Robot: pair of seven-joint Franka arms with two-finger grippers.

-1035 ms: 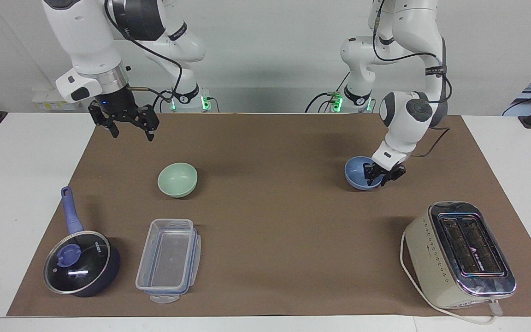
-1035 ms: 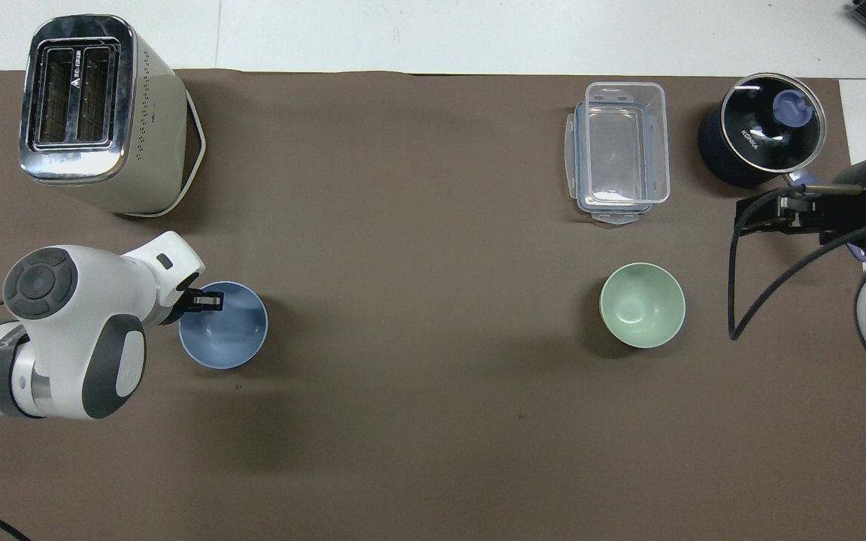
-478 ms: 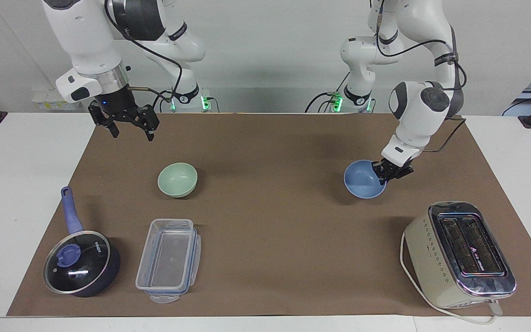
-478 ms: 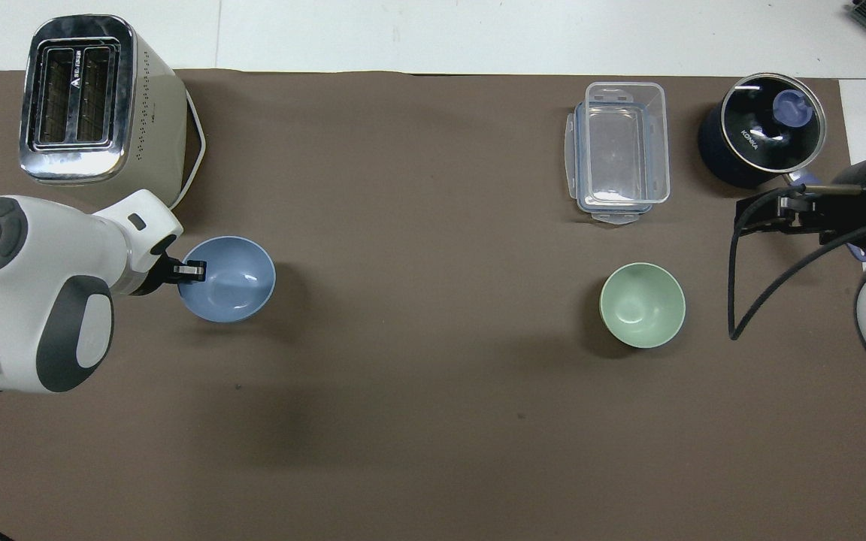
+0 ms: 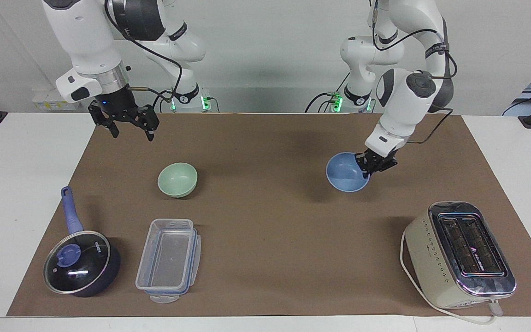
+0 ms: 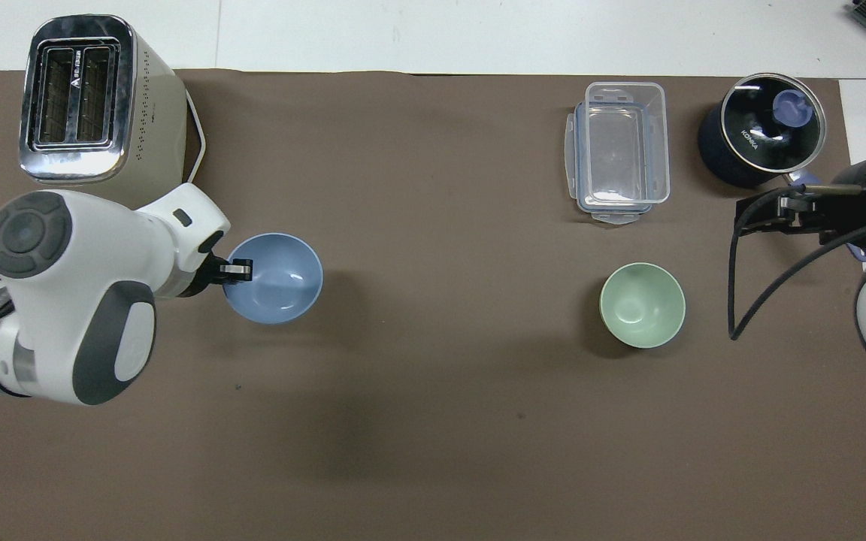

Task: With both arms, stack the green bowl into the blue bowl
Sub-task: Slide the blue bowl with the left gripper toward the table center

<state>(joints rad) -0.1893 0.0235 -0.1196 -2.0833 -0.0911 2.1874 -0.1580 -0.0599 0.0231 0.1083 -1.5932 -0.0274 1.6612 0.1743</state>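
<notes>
The blue bowl (image 5: 346,173) (image 6: 275,278) hangs above the brown mat toward the left arm's end, tilted, its shadow on the mat below it. My left gripper (image 5: 370,167) (image 6: 236,270) is shut on its rim. The green bowl (image 5: 177,179) (image 6: 642,304) sits upright on the mat toward the right arm's end, with nothing touching it. My right gripper (image 5: 131,127) (image 6: 767,214) waits open in the air over the mat toward the right arm's end, apart from the green bowl.
A cream toaster (image 5: 460,255) (image 6: 98,113) stands at the left arm's end, farther from the robots. A clear plastic container (image 5: 168,259) (image 6: 619,150) and a dark lidded saucepan (image 5: 81,262) (image 6: 760,139) lie farther out than the green bowl.
My left gripper closed on the blue bowl's rim, lifted it off the mat and carried it toward the middle of the table. The right arm has not moved.
</notes>
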